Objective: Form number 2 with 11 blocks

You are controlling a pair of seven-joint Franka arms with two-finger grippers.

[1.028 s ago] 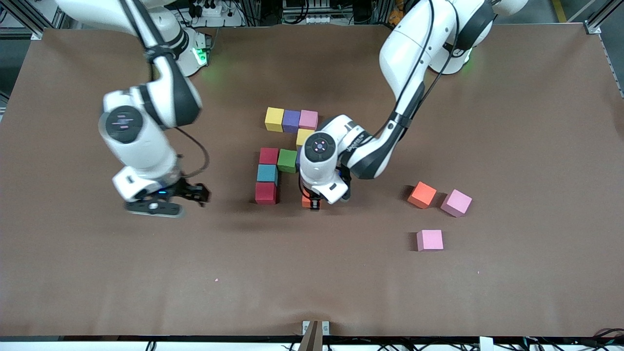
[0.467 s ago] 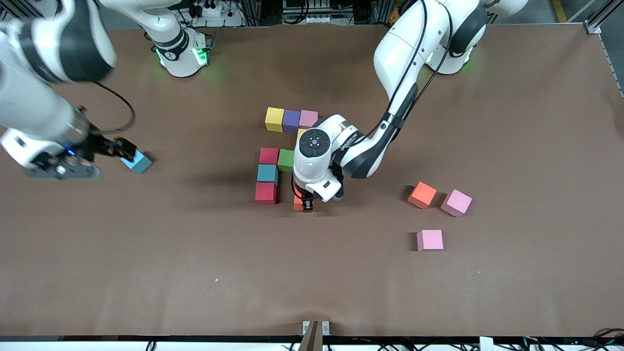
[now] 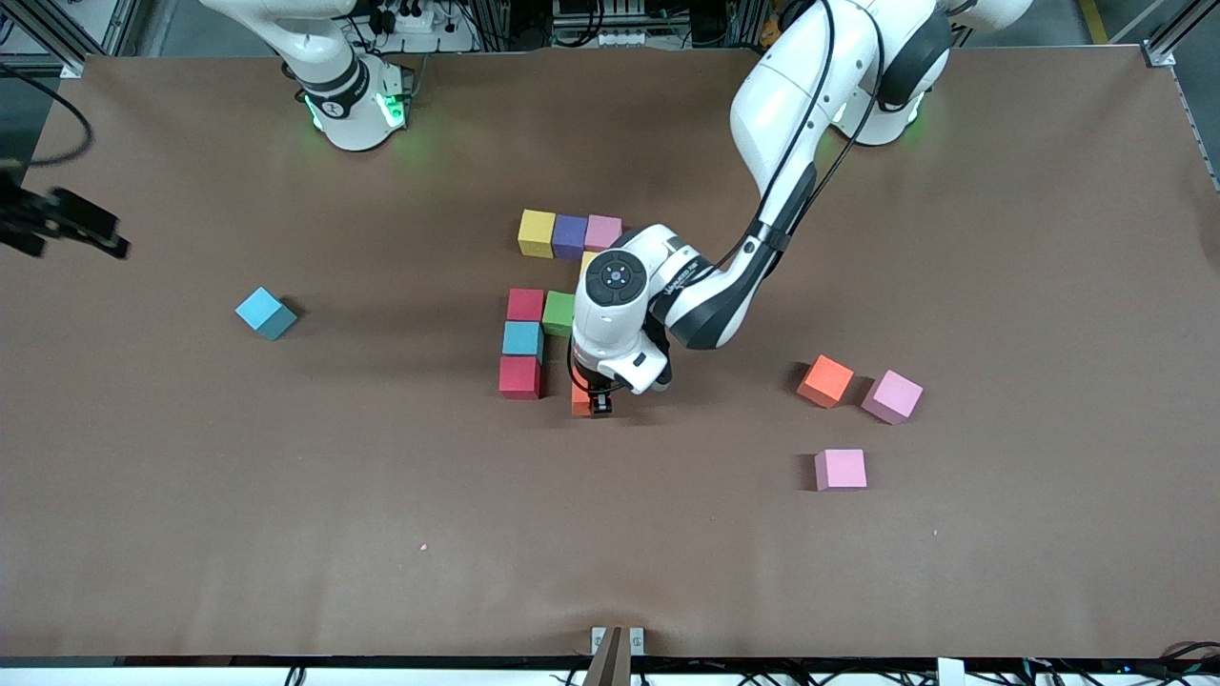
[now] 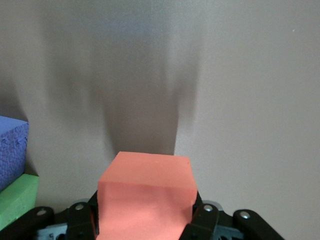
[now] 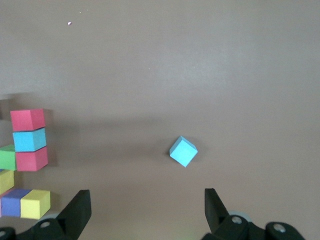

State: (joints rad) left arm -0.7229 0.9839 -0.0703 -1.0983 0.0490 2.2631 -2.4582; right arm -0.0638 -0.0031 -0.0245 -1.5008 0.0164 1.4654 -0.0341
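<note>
Wide bare stretches of brown table cover (image 3: 286,534) along the edge nearest the front camera and toward both ends; clutter only around the middle. Faint dark lettering on the left arm's white wrist casing, too small to read. Partly built number 2 (image 3: 548,305) mid-table, made of small matte foam cubes — a top row of yellow cube (image 3: 537,232), purple cube (image 3: 570,235) and pink cube (image 3: 603,232), farthest from the front camera, a second yellow cube (image 3: 592,259) peeking out just nearer beneath the pink one, then a red cube (image 3: 525,304) touching a green cube (image 3: 559,312), a teal-blue cube (image 3: 522,338) below the red, and a dark red cube (image 3: 519,376) nearest the camera in that column. Left gripper (image 3: 597,398) low beside that dark red cube, clenched on an orange foam cube (image 4: 146,197) with a small gap between the two. Spare cubes toward the left arm's end: an orange loose cube (image 3: 825,380) just beside a tilted pink cube (image 3: 892,396), another pink cube (image 3: 841,469) nearer the camera. Lone light blue cube (image 3: 266,312) toward the right arm's end, well apart from the digit. Right gripper (image 3: 62,229) up at the table's edge at that end, fingers (image 5: 76,212) spread wide, nothing held.
</note>
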